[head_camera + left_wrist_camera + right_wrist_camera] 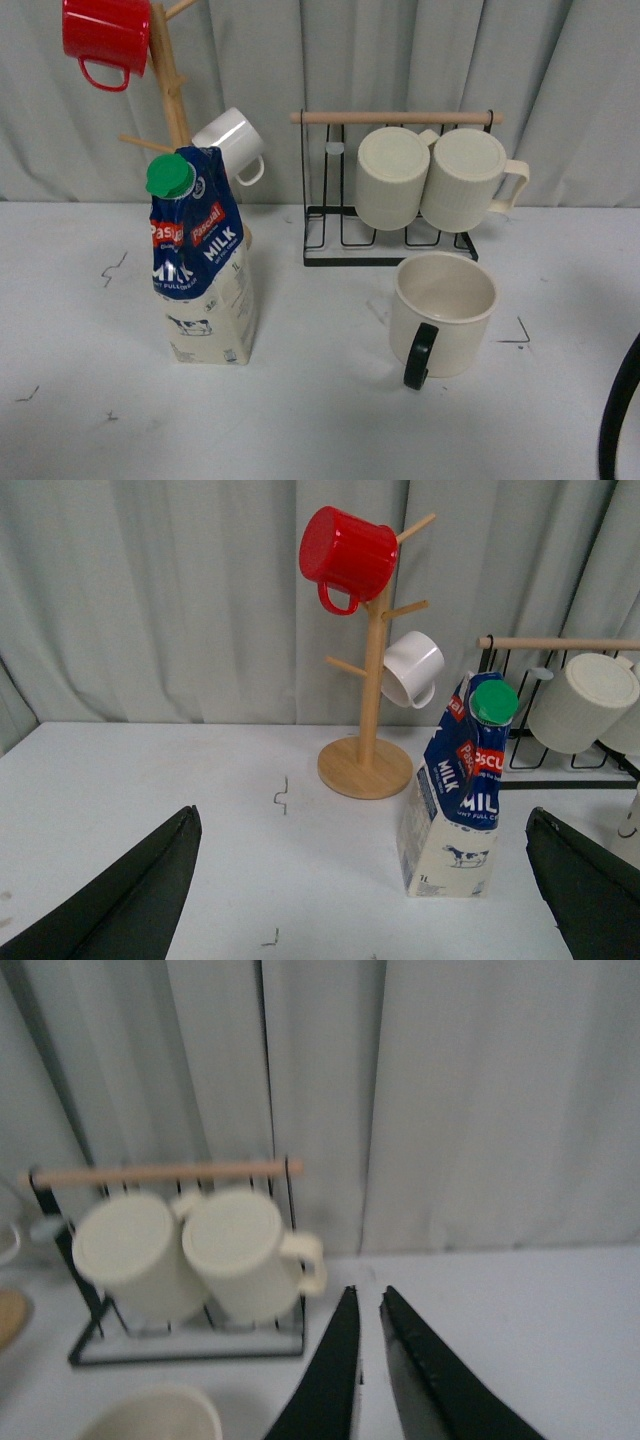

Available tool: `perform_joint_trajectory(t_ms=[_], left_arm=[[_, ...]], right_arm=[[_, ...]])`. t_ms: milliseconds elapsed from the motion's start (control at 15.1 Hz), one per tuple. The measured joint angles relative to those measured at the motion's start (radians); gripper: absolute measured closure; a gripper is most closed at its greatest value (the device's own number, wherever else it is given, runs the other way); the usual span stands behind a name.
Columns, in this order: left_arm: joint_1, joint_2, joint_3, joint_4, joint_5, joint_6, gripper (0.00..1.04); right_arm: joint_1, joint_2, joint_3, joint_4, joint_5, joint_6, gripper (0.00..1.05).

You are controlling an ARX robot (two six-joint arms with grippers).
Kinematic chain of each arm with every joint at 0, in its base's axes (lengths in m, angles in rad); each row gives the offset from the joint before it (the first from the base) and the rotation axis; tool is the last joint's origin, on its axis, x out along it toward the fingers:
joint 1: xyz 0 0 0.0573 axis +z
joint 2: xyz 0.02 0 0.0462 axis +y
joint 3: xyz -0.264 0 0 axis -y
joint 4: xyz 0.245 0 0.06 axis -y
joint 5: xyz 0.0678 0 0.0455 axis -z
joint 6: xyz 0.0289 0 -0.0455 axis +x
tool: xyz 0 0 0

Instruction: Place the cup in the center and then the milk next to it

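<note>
Two task items stand on the white surface (320, 430), well apart from each other. Front view: the wide cream mug w/ black loop handle (445, 312) is upright, mouth up, at approx. 4 o'clock from frame centre, handle turned to 6 o'clock, toward the camera. The tall blue-and-cream milk carton w/ green round cap (203, 265) stands at the mug's 9 o'clock, its upper part creased and leaning a bit.

At the mug's 12 o'clock, near but not touching, sits a black wire rack w/ wooden top bar (395, 118). Two ribbed cream mugs (393, 178) are held on it side by side, bottoms facing the camera. At the carton's 12 o'clock a wooden mug tree (168, 85) carries a red mug (107, 35) up high and a small white mug (232, 140) lower, on its 3 o'clock side. Grey curtain (400, 55) fills the bkgd.

Left tool (362, 815): released, fingers spread wide, gripping nothing. The left wrist view has the carton standing ahead of it, w/ the tree's round base just behind the carton.

Right tool (367, 1295): clenched, fingers nearly meeting w/ only a thin slit, gripping nothing. The right wrist view is blurred; it shows the rack and ribbed mugs ahead and the cream mug's rim at the frame edge.
</note>
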Motion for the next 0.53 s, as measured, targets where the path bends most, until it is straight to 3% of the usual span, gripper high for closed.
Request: perform_joint_trajectory(t_ms=[66,463,529], left_arm=[[0.0,0.0,0.0,0.0,0.0,0.0,0.07],[0.0,0.0,0.0,0.0,0.0,0.0,0.07],[0.0,0.0,0.0,0.0,0.0,0.0,0.07]], right_arm=[[-0.01,-0.015,-0.072,-0.03,-0.019,-0.006,1.02],[-0.08,-0.35,-0.272,-0.146,-0.081,-0.013,1.03],[-0.129,-0.416,-0.29,-0.176,-0.14,-0.013,1.03]])
